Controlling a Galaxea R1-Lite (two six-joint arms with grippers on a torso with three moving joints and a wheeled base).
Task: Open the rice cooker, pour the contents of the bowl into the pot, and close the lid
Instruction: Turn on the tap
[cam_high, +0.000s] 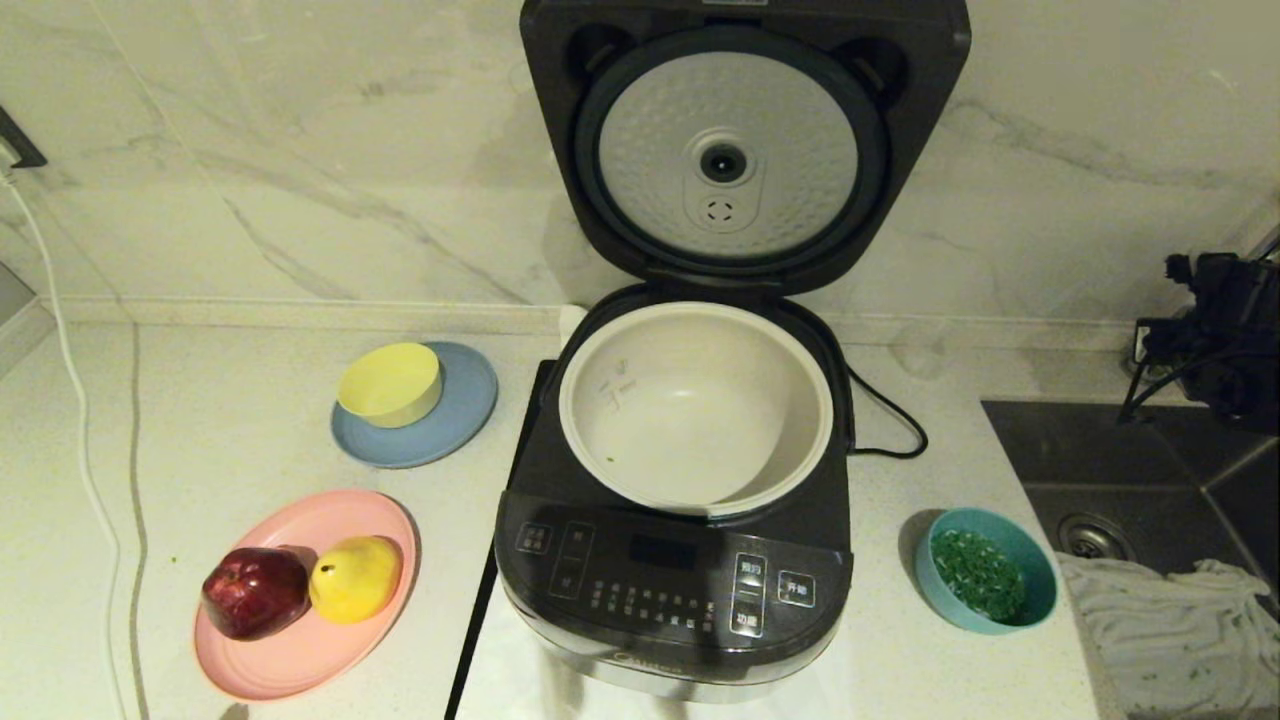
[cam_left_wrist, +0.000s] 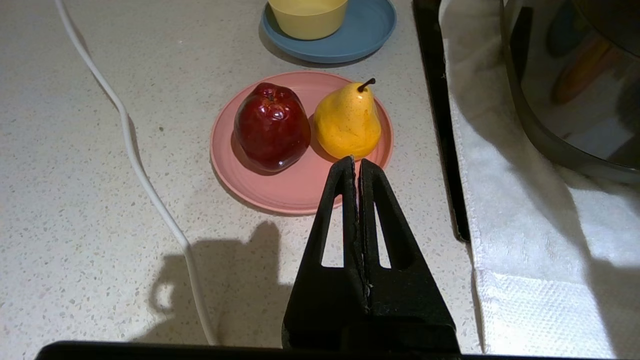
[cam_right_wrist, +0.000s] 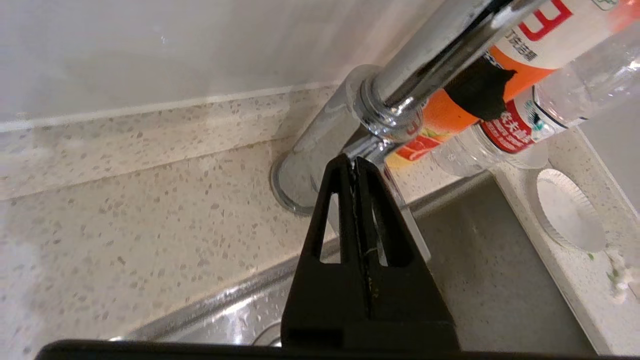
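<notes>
Jaws pressed together; lid (cam_high: 745, 150) fully upright.

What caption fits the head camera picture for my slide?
Rice cooker with its lid open, pot nearly empty, teal bowl of green bits waiting beside it.

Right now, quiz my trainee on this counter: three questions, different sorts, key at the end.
1. True or false: the lid of the rice cooker stands open.
2. Where are the contents? A) in the pot B) in the bowl C) on the pink plate
3. Fill in: the right gripper, near the tap, is ____.

Key: 1 true; 2 B; 3 shut.
</notes>
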